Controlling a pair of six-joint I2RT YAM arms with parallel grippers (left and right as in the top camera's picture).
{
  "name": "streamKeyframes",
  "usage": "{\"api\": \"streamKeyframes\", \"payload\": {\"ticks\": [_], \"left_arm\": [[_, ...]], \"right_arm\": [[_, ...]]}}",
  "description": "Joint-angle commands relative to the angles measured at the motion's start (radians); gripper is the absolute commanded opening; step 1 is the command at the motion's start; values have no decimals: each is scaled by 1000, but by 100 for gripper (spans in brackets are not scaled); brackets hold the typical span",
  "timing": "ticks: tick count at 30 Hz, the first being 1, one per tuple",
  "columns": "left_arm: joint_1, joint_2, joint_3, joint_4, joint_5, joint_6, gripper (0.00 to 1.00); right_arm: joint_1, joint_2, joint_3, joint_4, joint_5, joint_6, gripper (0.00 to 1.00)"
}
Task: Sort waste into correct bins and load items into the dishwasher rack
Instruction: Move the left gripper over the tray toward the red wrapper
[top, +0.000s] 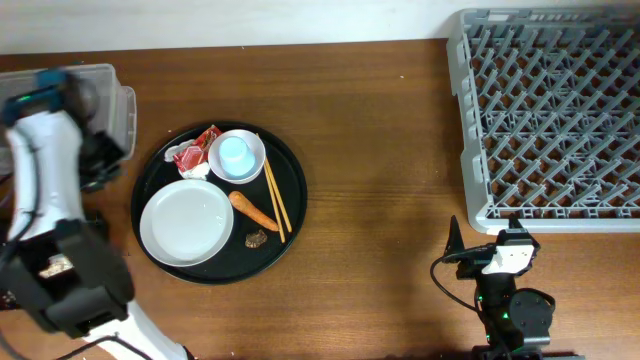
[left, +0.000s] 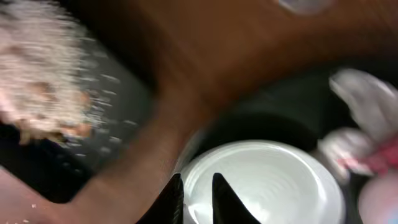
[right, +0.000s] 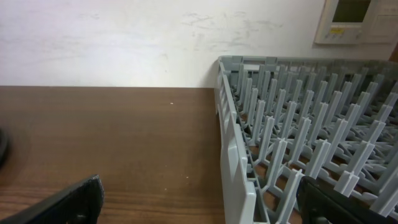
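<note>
A round white plate (top: 187, 222), a white cup with blue inside (top: 237, 155), a red-and-white wrapper (top: 192, 155), an orange carrot piece (top: 252, 209), a brown lump (top: 256, 239) and two chopsticks (top: 275, 195) lie on a round black tray (top: 290, 170). The grey dishwasher rack (top: 550, 110) stands at the back right. The blurred left wrist view shows my left gripper (left: 198, 190) nearly shut and empty over the plate's (left: 267, 180) edge. Rice-like flakes (left: 43, 81) lie in the black box (left: 118, 112). My right gripper (right: 199, 208) is open and empty before the rack's corner (right: 239, 162).
The clear tub (top: 110, 90) stands at the back left, partly behind my left arm (top: 45, 150). My right arm (top: 505, 260) sits at the front right, just in front of the rack. Bare wood table (top: 380, 200) lies between tray and rack.
</note>
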Motion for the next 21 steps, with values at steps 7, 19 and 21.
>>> {"api": "streamKeyframes", "payload": {"ticks": [7,19,21], "left_arm": [[430,-30,16,53,0,-88,1],[509,-24,16,60,362,-4,41],[502,-26,16,72,718,134,34]], "right_arm": [[-6,-6,-5,-6,11,-3,98],[-6,-6,-5,-6,11,-3,98],[-6,-6,-5,-6,11,-3,98]]}}
